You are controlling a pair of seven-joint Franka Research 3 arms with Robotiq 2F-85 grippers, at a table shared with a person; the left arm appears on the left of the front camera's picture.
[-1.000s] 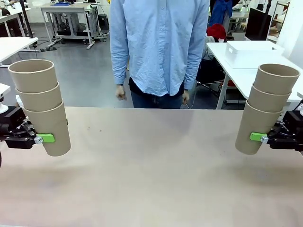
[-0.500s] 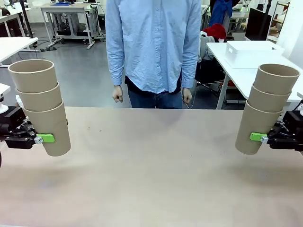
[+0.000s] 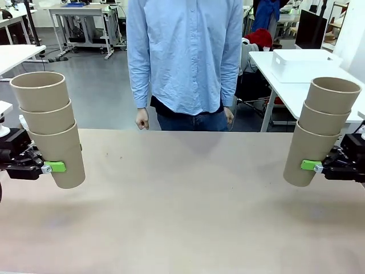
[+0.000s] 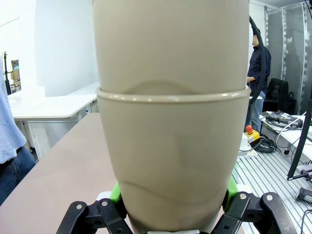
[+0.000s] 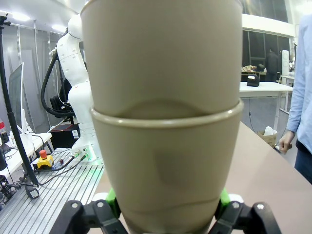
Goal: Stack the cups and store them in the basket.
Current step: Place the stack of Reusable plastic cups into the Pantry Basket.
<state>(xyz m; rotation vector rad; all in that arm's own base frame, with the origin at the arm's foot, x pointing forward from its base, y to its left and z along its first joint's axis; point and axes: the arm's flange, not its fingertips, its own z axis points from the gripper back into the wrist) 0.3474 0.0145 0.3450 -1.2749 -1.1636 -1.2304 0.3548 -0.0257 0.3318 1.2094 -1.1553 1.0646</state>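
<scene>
A person in a light blue shirt (image 3: 185, 51) and dark trousers stands at the far side of the beige table (image 3: 182, 222), near its middle. Behind, on the grey floor, there are white work tables at far left (image 3: 17, 54) and far right (image 3: 261, 60). A black monitor (image 3: 311, 28) stands far right, with a red cloth item (image 3: 261, 37) near it.

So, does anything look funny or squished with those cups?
No, nothing looks squished. The left claw and right claw each hold three stacked tall brown paper cups, and the left stack and right stack lean outward. Close up, the bottom cups don't look dented where squeezed.
</scene>
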